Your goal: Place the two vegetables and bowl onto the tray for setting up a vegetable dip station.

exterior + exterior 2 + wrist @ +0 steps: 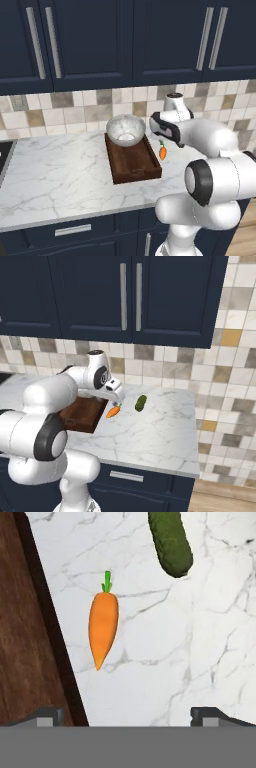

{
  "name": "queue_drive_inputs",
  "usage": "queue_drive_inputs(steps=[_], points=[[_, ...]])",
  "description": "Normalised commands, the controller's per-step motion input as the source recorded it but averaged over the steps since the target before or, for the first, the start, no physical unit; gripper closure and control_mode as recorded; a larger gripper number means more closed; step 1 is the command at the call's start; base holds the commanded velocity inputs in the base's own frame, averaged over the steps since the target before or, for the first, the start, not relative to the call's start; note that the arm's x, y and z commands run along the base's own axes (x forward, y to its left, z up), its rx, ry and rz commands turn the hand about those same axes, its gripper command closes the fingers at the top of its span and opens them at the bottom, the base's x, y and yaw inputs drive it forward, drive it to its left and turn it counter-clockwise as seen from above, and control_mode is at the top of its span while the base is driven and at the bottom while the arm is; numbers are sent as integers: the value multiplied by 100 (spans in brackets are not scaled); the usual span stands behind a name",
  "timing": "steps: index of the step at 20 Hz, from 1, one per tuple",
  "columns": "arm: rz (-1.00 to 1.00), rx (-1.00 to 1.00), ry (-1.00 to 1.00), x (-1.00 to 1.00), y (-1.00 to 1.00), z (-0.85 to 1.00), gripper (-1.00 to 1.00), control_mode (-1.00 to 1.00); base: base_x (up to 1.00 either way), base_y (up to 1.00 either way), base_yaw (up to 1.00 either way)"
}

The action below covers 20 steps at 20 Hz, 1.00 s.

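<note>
Marble counter point(160, 431): carrot point(103, 629) beside tray point(134, 162).

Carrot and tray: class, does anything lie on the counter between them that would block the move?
Nothing visible does. The carrot lies on bare marble right beside the tray; the cucumber sits on the carrot's far side, away from the tray.

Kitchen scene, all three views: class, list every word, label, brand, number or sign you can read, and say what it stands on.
None: no readable text in any view.
The dark brown rectangular wooden tray, the round pale grey-white marbled bowl, the small orange carrot with a green tip, the dark green oblong vegetable, the white marble counter and the navy cabinet doors all carry no lettering.
</note>
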Motion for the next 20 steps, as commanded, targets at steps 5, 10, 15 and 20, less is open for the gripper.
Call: queue_drive_inputs(steps=[5,10,15,20], points=[[0,8,2,26,-14,-30,-100,-100,0,0,0],[0,7,2,27,-2,-29,-100,-100,0,0,0],[-5,0,1,25,0,-28,-100,-100,0,0,0],[-5,0,0,26,0,-27,-100,-100,0,0,0]])
